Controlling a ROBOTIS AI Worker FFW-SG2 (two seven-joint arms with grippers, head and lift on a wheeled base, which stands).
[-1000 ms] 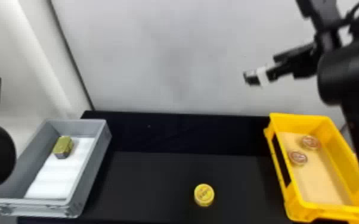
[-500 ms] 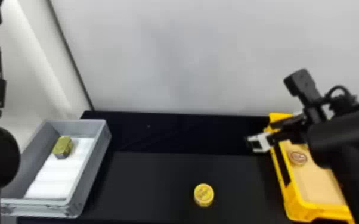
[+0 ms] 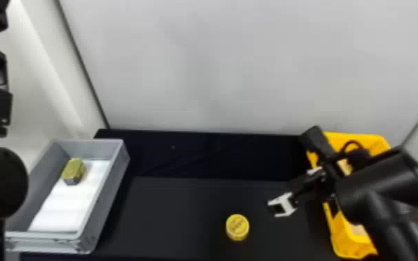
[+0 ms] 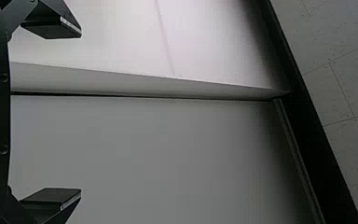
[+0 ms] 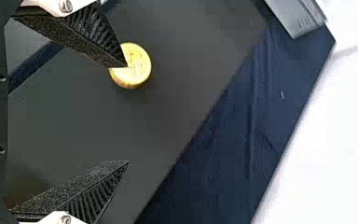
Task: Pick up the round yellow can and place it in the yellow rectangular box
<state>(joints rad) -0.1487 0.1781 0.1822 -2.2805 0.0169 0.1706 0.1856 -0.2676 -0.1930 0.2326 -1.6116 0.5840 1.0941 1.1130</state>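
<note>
My right gripper (image 5: 127, 115) hung empty, fingers wide apart, right of round yellow can (image 3: 237, 227) on black tabletop (image 3: 184, 215), lower centre of head frame. In right wrist frame, upper left, one finger (image 5: 105, 49) overlapped can: off-centre descent could have jabbed lid, tipped can, or pinched edge, dropping it short of yellow rectangular box (image 3: 350, 244), lower right.
</note>
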